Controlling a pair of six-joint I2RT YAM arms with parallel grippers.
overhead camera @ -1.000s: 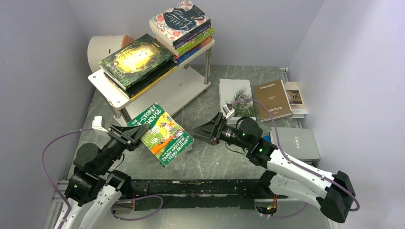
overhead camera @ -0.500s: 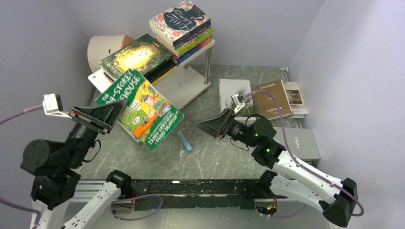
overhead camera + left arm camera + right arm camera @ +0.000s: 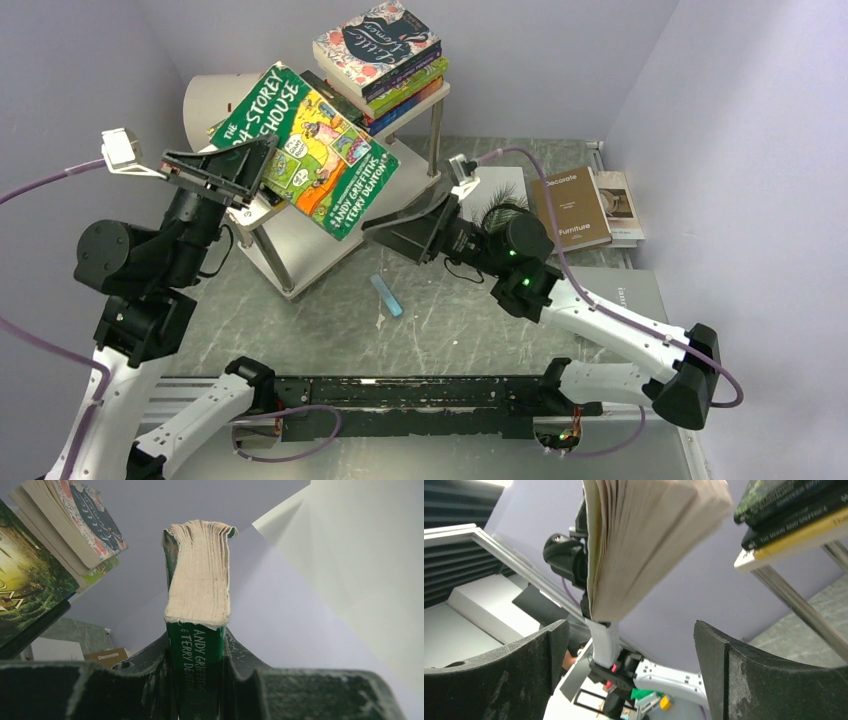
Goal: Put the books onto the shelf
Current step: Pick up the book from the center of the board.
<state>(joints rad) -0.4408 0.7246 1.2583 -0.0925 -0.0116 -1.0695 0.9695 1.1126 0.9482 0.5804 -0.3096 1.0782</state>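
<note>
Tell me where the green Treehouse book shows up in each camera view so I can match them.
Top external: the Treehouse book is upper left of centre, tilted, overlapping the left end of the shelf.
Left wrist: centre, its green spine at the bottom and its pages running upward.
Right wrist: top centre, its page edges facing the camera.
Shared landmark: the left gripper clamped on the book, visible in all three views.

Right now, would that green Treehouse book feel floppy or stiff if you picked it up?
Probably a bit floppy: the green Treehouse book splays its pages at the free end. Likely light: the left gripper holds it up by one edge alone.
</note>
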